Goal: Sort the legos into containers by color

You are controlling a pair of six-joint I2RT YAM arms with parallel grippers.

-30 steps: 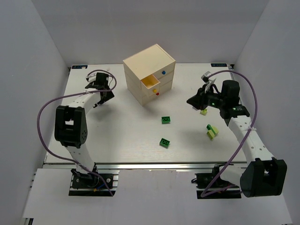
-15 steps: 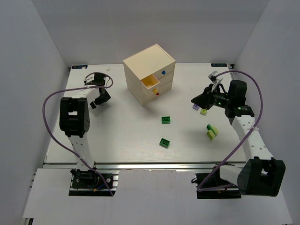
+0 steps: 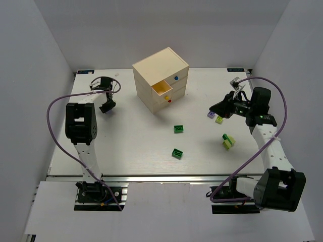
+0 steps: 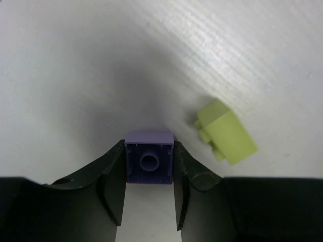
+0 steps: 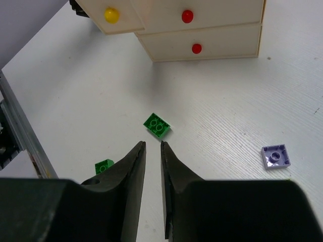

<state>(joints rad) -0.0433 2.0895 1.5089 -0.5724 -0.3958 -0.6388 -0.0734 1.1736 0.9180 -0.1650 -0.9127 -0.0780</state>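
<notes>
On the white table (image 3: 131, 146), the cream drawer chest (image 3: 160, 68) stands at the far middle with its yellow-knob drawer (image 3: 161, 89) pulled out and the other drawers shut. The left gripper (image 3: 106, 105) hangs low over the far left, well apart from the chest. Its wrist view shows the fingers pressed against both sides of a pale purple brick (image 4: 149, 162), hollow side up, with a yellow-green brick (image 4: 225, 136) just beside it. The right gripper (image 5: 152, 145) hovers with its jaws narrow and nothing between them, near a flat purple piece (image 5: 275, 156) and a green brick (image 5: 157, 125). The step in hand looks like picking up the purple brick. Next it needs lifting and carrying to a drawer. No knob is purple, so a shut drawer may need opening first.
</notes>
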